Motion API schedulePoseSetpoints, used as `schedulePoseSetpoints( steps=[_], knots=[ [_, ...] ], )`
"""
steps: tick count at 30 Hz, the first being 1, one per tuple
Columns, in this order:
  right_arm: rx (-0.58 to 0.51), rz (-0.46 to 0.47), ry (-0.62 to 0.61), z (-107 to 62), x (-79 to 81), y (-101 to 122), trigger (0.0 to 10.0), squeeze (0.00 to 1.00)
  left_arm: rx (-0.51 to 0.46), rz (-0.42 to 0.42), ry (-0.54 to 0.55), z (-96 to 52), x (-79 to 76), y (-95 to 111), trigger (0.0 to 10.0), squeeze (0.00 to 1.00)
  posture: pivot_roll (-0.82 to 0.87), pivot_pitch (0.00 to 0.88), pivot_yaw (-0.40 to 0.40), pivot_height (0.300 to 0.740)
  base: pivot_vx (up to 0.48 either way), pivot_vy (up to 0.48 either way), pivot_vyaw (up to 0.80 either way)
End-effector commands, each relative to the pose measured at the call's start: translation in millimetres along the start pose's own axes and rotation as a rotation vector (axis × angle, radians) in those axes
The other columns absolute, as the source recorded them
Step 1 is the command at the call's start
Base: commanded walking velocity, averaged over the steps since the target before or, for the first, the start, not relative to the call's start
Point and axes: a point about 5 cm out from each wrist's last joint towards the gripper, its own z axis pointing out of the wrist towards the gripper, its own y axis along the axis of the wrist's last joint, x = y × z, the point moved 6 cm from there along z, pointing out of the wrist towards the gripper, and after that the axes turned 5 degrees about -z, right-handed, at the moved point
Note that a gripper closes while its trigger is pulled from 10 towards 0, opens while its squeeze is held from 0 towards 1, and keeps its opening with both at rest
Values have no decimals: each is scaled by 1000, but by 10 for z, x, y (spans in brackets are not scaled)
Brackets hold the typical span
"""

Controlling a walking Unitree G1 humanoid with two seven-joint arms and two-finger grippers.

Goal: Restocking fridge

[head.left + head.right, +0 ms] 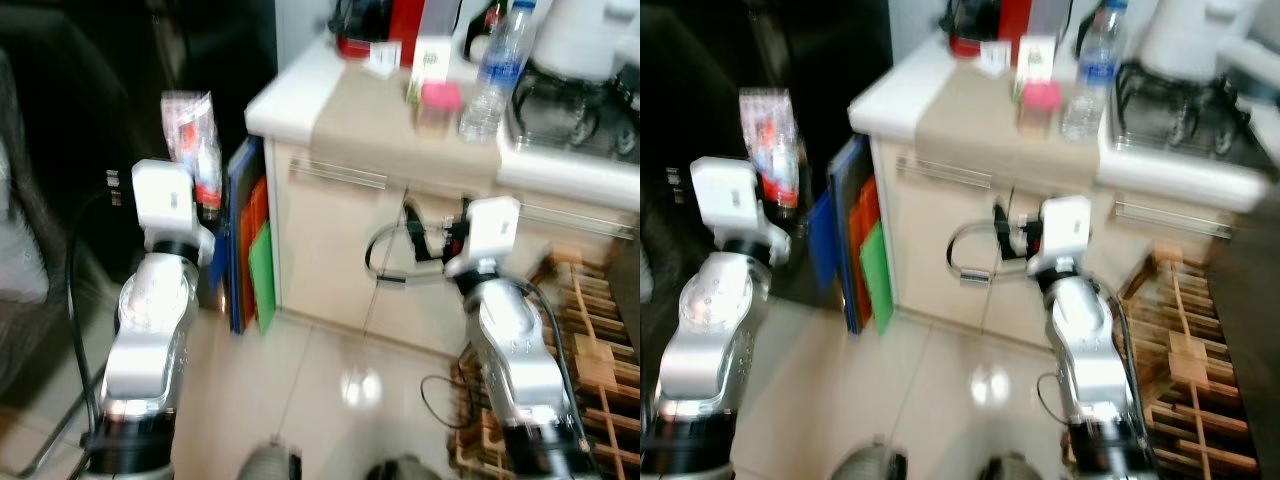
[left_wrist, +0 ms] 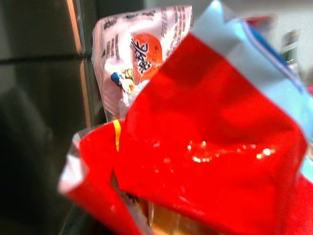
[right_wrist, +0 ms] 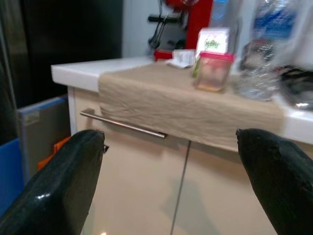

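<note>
A red and clear snack packet [image 1: 192, 140] stands upright above my left wrist, with my left gripper [image 1: 206, 198] shut on its lower end. Close up in the left wrist view, the crumpled red packet [image 2: 210, 147] hides the fingers, and a pink-white printed pack [image 2: 137, 54] shows behind it. The packet is raised before the dark fridge front [image 1: 90, 90] at the left. My right gripper [image 3: 168, 139] is open and holds nothing, level with the cream cabinet door [image 1: 340, 250] under the counter.
The white counter [image 1: 290, 100] has a tan cloth, a water bottle [image 1: 493, 70], a pink-lidded jar [image 1: 438, 105] and a red appliance [image 1: 372, 25]. Blue, orange and green boards [image 1: 252, 250] lean between fridge and cabinet. A wooden rack [image 1: 590, 350] stands on the floor at right.
</note>
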Motion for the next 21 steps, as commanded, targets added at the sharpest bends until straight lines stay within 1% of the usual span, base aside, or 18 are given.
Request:
schedulePoseSetpoints(
  steps=[1, 8, 9, 10, 12, 14, 17, 21],
  knots=[
    [-16, -12, -8, 7, -35, 36, 10000, 0, -20, -3, -19, 16, -66, 37, 10000, 0, -43, 0, 15, 740, -480, 0, 0],
    [-15, -17, -5, 22, -33, 27, 10000, 0, -15, 5, -34, 23, -83, -6, 10000, 0, -47, 0, 20, 740, -480, 0, 0],
    [-15, -20, -8, 25, -43, 21, 10000, 0, 7, 17, -51, 24, -103, -70, 10000, 0, -49, 0, 23, 740, 0, 0, 0],
    [-15, -20, -11, 26, -50, 18, 10000, 0, 9, -7, -56, 23, -110, -86, 10000, 0, -50, 0, 26, 740, 0, 0, 0],
    [-14, -21, -18, 25, -60, 12, 10000, 0, 32, -22, -73, 22, -131, -139, 10000, 0, -52, 0, 28, 740, 0, 0, 0],
    [-14, -21, -21, 25, -62, 9, 10000, 0, 40, -10, -74, 26, -129, -164, 10000, 0, -54, 0, 31, 740, 0, 0, 0],
    [-16, -21, -21, 23, -55, 3, 10000, 0, 49, -45, -73, 44, -129, -203, 10000, 0, -59, 0, 34, 740, 167, -399, 0],
    [-12, -23, -25, 16, -54, -11, 10000, 0, 61, -60, -58, 60, -99, -258, 10000, 0, -63, 0, 35, 740, 269, -396, 0]
  ],
)
